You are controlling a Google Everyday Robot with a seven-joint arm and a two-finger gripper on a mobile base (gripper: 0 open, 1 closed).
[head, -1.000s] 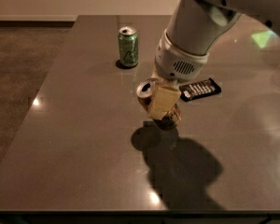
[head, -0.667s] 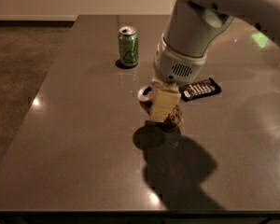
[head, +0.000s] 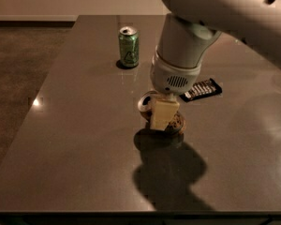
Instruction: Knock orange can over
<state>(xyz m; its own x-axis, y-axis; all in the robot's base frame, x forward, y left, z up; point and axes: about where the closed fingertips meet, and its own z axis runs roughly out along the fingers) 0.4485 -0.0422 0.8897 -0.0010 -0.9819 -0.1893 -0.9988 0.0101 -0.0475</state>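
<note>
Orange can [head: 146, 103] at gripper [head: 163, 117] — green can [head: 129, 46] beyond

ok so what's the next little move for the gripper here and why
Probably opening wider to let go of the can. The gripper sits right against the orange can, which looks tilted, silver top leaning left, but not yet flat on the table. The green can and dark packet lie farther back.

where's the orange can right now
Camera view, mid table: the orange can is partly hidden behind the gripper, beside the dark wrapped bar.
</note>
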